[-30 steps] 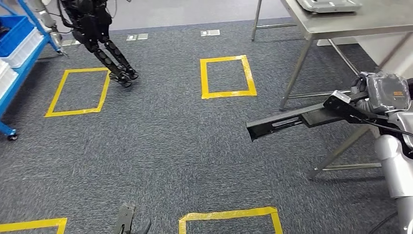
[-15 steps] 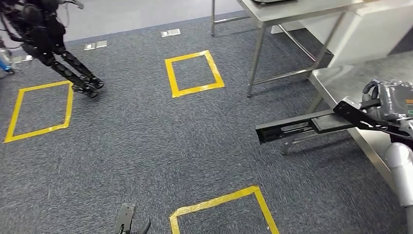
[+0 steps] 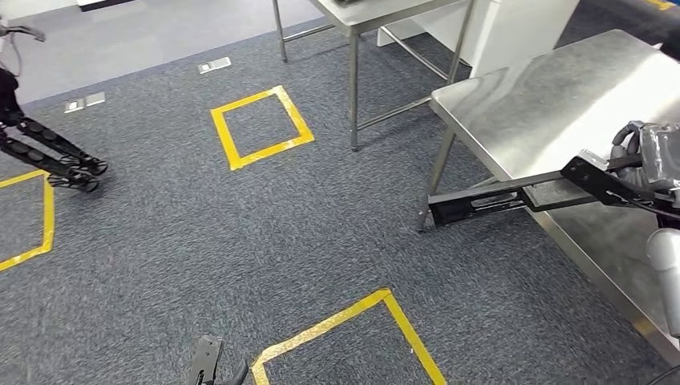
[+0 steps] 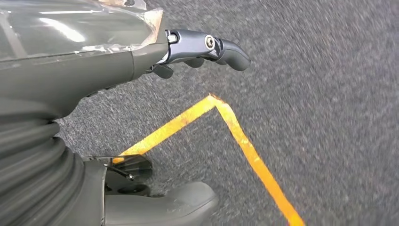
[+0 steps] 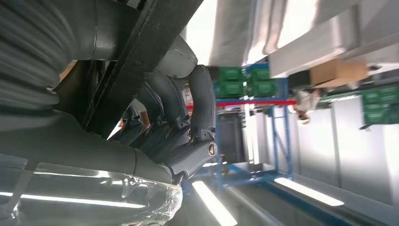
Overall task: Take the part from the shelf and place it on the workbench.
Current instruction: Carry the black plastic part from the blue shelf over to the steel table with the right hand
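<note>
Right robot hand up at the right, fingers wrapped around one long black part, gripping it at the near end. Part held roughly level, stretching away from that robot hand toward the robot's left, far end poking out past the edge of the nearest steel counter and hanging over the grey carpet. Gripped end just above the counter top, not resting on it as far as can be told. Two steel counters counted: the one right under the right robot hand, a second farther off beyond it, on thin metal legs. Left robot hand low at the robot's side, holding nothing, thumb out straight and the darker fingers loosely curled beneath it, above the carpet. One corner of yellow tape directly below that left robot hand. Three yellow tape outlines counted on the floor: one full square well ahead of both robot hands, one partial at the far left, one near corner low between the two robot hands. One black legged robot well off to the left, feet beside the left-hand tape. Two small metal floor plates beyond the full square.
</note>
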`<state>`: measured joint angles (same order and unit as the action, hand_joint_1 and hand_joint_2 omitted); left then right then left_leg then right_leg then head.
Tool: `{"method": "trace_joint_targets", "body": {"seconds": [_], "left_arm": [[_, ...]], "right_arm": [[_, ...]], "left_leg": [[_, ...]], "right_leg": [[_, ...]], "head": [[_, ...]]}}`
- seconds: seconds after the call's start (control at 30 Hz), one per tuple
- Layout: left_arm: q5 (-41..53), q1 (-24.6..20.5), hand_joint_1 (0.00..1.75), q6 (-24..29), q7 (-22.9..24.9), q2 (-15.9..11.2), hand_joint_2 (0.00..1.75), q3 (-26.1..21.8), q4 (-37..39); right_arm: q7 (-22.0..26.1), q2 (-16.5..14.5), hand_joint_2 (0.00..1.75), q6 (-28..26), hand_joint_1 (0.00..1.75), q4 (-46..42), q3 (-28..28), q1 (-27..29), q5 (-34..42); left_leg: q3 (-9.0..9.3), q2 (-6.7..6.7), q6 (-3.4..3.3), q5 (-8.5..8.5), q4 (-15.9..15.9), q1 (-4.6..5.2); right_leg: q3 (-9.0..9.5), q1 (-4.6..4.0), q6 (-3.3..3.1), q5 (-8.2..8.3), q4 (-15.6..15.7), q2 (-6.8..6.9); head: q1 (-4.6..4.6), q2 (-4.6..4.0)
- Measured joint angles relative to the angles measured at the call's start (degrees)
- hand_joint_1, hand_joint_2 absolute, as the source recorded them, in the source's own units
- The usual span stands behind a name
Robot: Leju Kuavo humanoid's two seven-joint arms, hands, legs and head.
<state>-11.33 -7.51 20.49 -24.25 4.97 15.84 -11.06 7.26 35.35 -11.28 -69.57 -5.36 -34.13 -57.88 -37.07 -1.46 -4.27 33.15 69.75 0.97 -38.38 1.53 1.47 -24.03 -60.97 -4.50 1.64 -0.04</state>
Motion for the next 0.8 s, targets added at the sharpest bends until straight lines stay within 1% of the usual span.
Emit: {"method": "trace_joint_targets", "body": {"seconds": [0.03,0.07,0.1,0.13,0.17,0.2,0.23,0.27,0.3,0.33,0.37,0.4,0.43,0.47,0.5,0.53,0.57,0.6,0.63,0.67,0.7,0.73,0.77,0.8], "left_arm": [[0.12,0.0,0.0,0.03,-0.02,-0.1,1.75,0.01,0.0],[0.28,0.06,0.0,0.06,-0.07,-0.21,1.75,0.01,0.0],[0.46,0.12,0.0,0.13,-0.08,-0.33,1.75,0.02,0.0],[0.65,0.16,0.0,0.27,-0.04,-0.4,1.75,0.04,0.0],[0.89,0.1,0.0,0.52,0.06,-0.34,1.75,0.08,-0.02],[1.17,-0.15,0.0,0.82,0.27,-0.15,1.75,0.14,-0.07],[1.44,-0.49,0.0,1.15,0.46,0.09,1.75,0.19,-0.14],[1.66,-0.87,0.0,1.43,0.7,0.32,1.75,0.24,-0.22],[1.8,-1.19,0.0,1.6,0.97,0.55,1.75,0.26,-0.29],[1.86,-1.37,0.0,1.7,1.2,0.71,1.75,0.27,-0.34],[1.9,-1.49,0.0,1.74,1.46,0.87,1.75,0.28,-0.38],[1.97,-1.55,0.0,1.74,1.64,1.02,1.75,0.28,-0.41],[2.06,-1.62,0.0,1.74,1.75,1.14,1.75,0.28,-0.45],[2.13,-1.72,0.0,1.74,1.82,1.21,1.75,0.28,-0.5],[2.19,-1.84,0.0,1.74,1.85,1.25,1.75,0.27,-0.55],[2.23,-1.99,0.0,1.74,1.86,1.16,1.75,0.27,-0.6],[2.26,-2.1,0.0,1.76,1.84,1.11,1.75,0.28,-0.62],[2.31,-2.22,0.0,1.79,1.79,1.06,1.75,0.29,-0.64],[2.37,-2.32,0.0,1.8,1.76,1.05,1.75,0.3,-0.66],[2.53,-2.43,0.0,1.75,1.8,1.13,1.75,0.31,-0.69],[2.73,-2.64,0.0,1.6,1.93,1.16,1.75,0.31,-0.73],[2.98,-2.85,0.0,1.36,2.13,1.19,1.75,0.32,-0.77],[3.27,-3.06,0.0,1.03,2.34,1.18,1.75,0.32,-0.79],[3.49,-3.19,0.0,0.67,2.5,1.19,1.75,0.33,-0.8]], "right_arm": [[0.0,-0.16,1.75,0.01,1.52,-0.26,-0.01,0.06,0.02],[-0.01,-0.43,1.75,0.01,1.52,-0.47,-0.03,0.15,0.01],[-0.01,-0.79,1.75,0.04,1.52,-0.6,-0.07,0.29,-0.03],[-0.01,-1.2,1.75,0.11,1.52,-0.65,-0.13,0.49,-0.13],[-0.03,-1.54,1.75,0.21,1.52,-0.68,-0.18,0.63,-0.3],[-0.08,-1.79,1.75,0.3,1.52,-0.74,-0.22,0.73,-0.51],[-0.17,-1.95,1.75,0.4,1.52,-0.79,-0.24,0.61,-0.77],[-0.33,-2.2,1.75,0.54,1.52,-0.82,-0.29,0.25,-1.03],[-0.49,-2.52,1.75,0.73,1.52,-0.81,-0.38,-0.28,-1.23],[-0.64,-2.95,1.75,0.91,1.52,-0.75,-0.51,-0.82,-1.45],[-0.75,-3.45,1.75,1.06,1.52,-0.65,-0.72,-1.19,-1.67],[-0.84,-3.86,1.75,1.13,1.52,-0.55,-0.94,-1.37,-1.85],[-0.91,-4.21,1.75,1.12,1.52,-0.42,-1.17,-1.4,-2.03],[-0.97,-4.47,1.75,1.1,1.52,-0.3,-1.38,-1.45,-2.15],[-1.01,-4.66,1.75,1.08,1.52,-0.22,-1.54,-1.57,-2.21],[-1.02,-4.87,1.75,1.07,1.52,-0.13,-1.64,-1.75,-2.24],[-1.03,-5.06,1.75,1.07,1.52,-0.05,-1.72,-2.03,-2.26],[-1.07,-5.32,1.75,1.07,1.52,0.04,-1.8,-2.27,-2.3],[-1.1,-5.54,1.75,1.08,1.52,0.15,-1.93,-2.52,-2.36],[-1.14,-5.74,1.75,1.09,1.52,0.27,-2.08,-2.79,-2.53],[-1.19,-5.98,1.75,1.11,1.52,0.44,-2.26,-3.11,-2.79],[-1.2,-6.18,1.75,1.13,1.52,0.63,-2.44,-3.61,-3.08],[-1.22,-6.52,1.75,1.14,1.52,0.9,-2.7,-4.24,-3.44],[-1.23,-6.89,1.75,1.15,1.52,1.18,-3.02,-4.9,-3.76]], "left_leg": [[2.15,-1.51,-0.69,-1.62,-3.96,0.35],[3.78,-2.86,-1.33,-2.9,-7.03,0.7],[4.76,-3.89,-1.79,-3.64,-8.9,0.98],[5.05,-4.23,-2.04,-3.9,-9.62,1.24],[5.16,-3.69,-2.28,-4.42,-10.14,1.52],[5.53,-2.89,-2.39,-5.19,-11.38,1.5],[5.95,-2.07,-2.67,-6.18,-12.92,1.51],[6.29,-1.17,-2.93,-7.28,-14.4,1.42],[6.48,-0.18,-3.06,-8.18,-15.57,1.27],[6.37,0.73,-3.21,-8.59,-15.93,1.3],[6.12,1.75,-3.12,-8.74,-15.89,1.24],[5.82,2.76,-2.96,-8.73,-15.72,1.11],[5.46,3.72,-2.65,-8.66,-15.41,0.91],[4.99,4.61,-2.19,-8.5,-14.87,0.6],[4.39,5.43,-1.52,-8.18,-13.97,0.29],[3.68,6.19,-0.73,-7.72,-12.89,0.17],[3.0,6.9,-0.02,-7.13,-11.58,0.06],[2.45,7.5,0.58,-6.64,-10.55,0.12],[2.14,8.12,0.95,-6.33,-9.92,0.18],[2.05,8.77,1.19,-6.2,-9.55,0.07],[2.02,8.98,1.45,-6.08,-9.43,-0.08],[1.92,8.25,1.76,-5.54,-8.94,-0.38],[1.51,6.77,2.11,-4.37,-7.67,-0.68],[0.62,4.82,2.44,-2.47,-5.2,-0.96]], "right_leg": [[-0.09,0.05,0.04,0.28,0.1,-0.7],[-0.13,0.21,0.23,0.61,0.32,-1.4],[-0.18,0.5,0.57,0.97,0.57,-2.08],[-0.27,0.83,0.98,1.36,0.86,-2.79],[-0.36,1.1,1.47,1.84,1.32,-3.57],[-0.63,1.19,1.73,2.22,1.54,-3.77],[-1.21,0.98,1.68,2.06,1.27,-2.88],[-2.09,0.64,1.43,1.28,0.05,-1.33],[-3.29,0.3,1.03,-0.04,-2.35,0.62],[-4.63,0.14,0.77,-1.69,-5.5,2.27],[-5.75,0.21,0.8,-3.02,-8.7,3.08],[-6.36,0.41,1.12,-3.78,-10.86,3.5],[-6.1,0.7,1.7,-3.88,-11.25,3.86],[-4.75,1.01,2.54,-3.28,-9.49,4.41],[-2.48,1.38,3.51,-2.35,-5.94,5.45],[-0.53,1.51,4.24,-1.73,-2.87,6.82],[0.8,1.49,4.55,-1.23,-0.46,7.86],[1.33,1.45,4.3,-1.13,0.49,8.44],[1.02,1.21,3.7,-1.18,0.1,8.29],[0.78,1.09,3.07,-0.92,0.06,7.5],[0.63,1.14,2.45,-0.75,-0.08,6.78],[0.44,1.12,1.99,-0.48,-0.02,6.13],[0.3,1.19,1.52,-0.2,0.11,5.49],[0.18,1.28,1.07,0.07,0.22,4.88]], "head": [[-0.04,0.0],[-0.07,0.0],[-0.08,0.0],[-0.09,0.0],[-0.03,0.0],[0.0,0.0],[-0.02,0.0],[-0.14,0.0],[-0.37,0.0],[-0.53,0.0],[-0.69,0.0],[-0.73,0.0],[-0.69,0.0],[-0.71,0.0],[-0.73,0.0],[-0.75,0.0],[-0.81,0.0],[-0.74,0.0],[-0.62,0.0],[-0.44,0.0],[-0.27,0.0],[-0.18,0.0],[-0.14,0.0],[-0.14,0.0]]}}
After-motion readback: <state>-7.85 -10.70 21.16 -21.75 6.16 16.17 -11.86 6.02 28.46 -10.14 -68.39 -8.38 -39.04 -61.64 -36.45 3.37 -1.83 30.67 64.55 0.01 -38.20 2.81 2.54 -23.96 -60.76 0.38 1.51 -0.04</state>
